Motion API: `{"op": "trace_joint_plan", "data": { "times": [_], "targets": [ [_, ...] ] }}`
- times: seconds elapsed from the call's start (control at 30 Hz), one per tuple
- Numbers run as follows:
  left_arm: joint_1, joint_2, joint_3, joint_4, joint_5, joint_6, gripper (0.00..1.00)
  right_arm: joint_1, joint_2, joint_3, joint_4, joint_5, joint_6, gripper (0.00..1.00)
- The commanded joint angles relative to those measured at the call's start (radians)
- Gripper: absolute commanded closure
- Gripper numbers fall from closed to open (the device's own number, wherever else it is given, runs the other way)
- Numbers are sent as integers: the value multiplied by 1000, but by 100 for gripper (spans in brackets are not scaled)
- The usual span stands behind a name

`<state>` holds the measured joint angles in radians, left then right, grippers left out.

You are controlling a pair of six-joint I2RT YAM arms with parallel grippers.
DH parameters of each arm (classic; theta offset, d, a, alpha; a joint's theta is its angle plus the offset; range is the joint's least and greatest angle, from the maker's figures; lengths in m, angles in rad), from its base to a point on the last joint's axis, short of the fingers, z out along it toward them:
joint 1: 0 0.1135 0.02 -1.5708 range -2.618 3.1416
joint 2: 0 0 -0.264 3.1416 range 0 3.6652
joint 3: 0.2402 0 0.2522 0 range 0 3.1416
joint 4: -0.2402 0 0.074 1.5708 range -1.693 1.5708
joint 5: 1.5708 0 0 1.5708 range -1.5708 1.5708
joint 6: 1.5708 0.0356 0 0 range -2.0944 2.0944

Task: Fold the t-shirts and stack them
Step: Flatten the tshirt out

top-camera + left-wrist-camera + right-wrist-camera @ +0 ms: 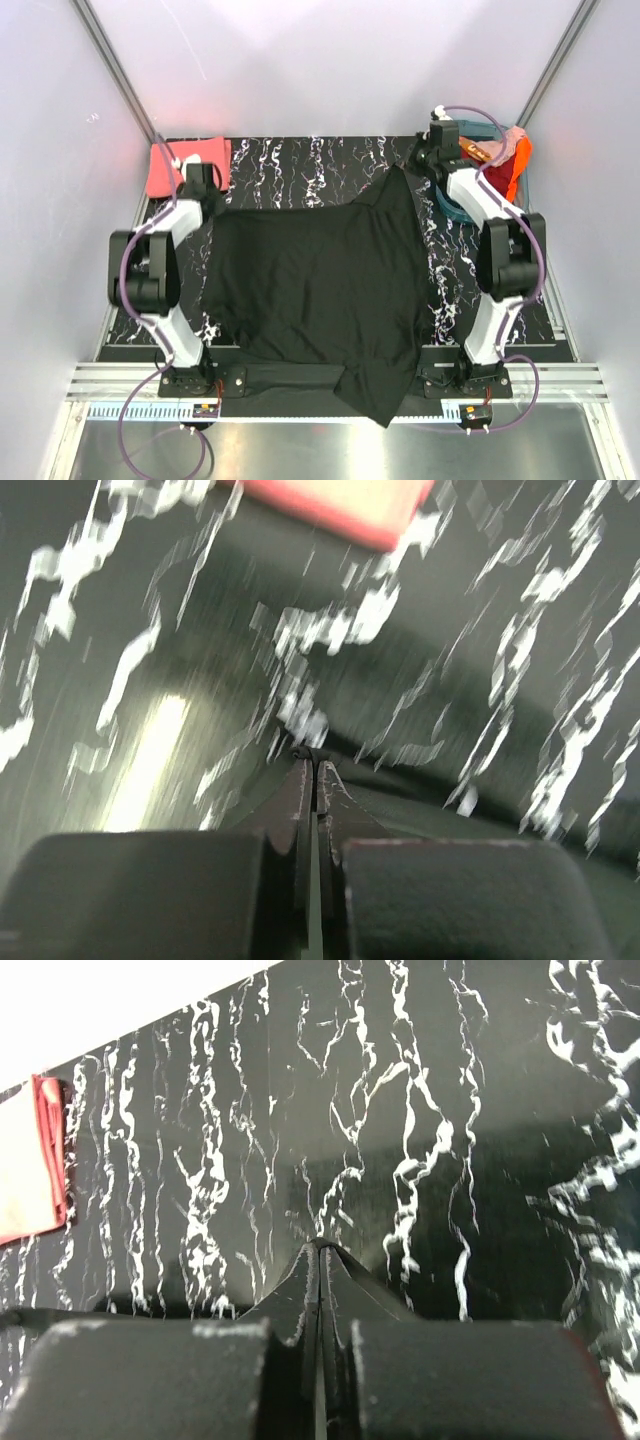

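Observation:
The large black t-shirt lies spread over the middle of the black marbled table, its near hem hanging over the front edge. My left gripper is shut on the shirt's far left corner; in the left wrist view the jaws pinch black cloth. My right gripper is shut on the far right corner, which is pulled up into a peak; a sliver of black cloth shows at its tips. The coral-pink t-shirt lies folded at the far left corner, also in both wrist views.
A teal basket stands at the far right behind my right arm, with red and orange cloth heaped in it. White walls close in the table on three sides. Metal rails run along the front edge.

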<state>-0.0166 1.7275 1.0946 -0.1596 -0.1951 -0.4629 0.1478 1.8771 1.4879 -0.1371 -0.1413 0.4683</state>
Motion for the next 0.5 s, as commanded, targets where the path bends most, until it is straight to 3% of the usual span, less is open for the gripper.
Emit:
{"op": "trace_joint_plan", "data": {
  "times": [0.0, 0.47],
  "targets": [
    [15, 88, 168, 53, 39, 41, 100, -2, 59, 153, 47, -26, -31, 100],
    [92, 193, 317, -37, 143, 70, 100, -4, 249, 426, -111, -46, -66, 100]
  ]
}}
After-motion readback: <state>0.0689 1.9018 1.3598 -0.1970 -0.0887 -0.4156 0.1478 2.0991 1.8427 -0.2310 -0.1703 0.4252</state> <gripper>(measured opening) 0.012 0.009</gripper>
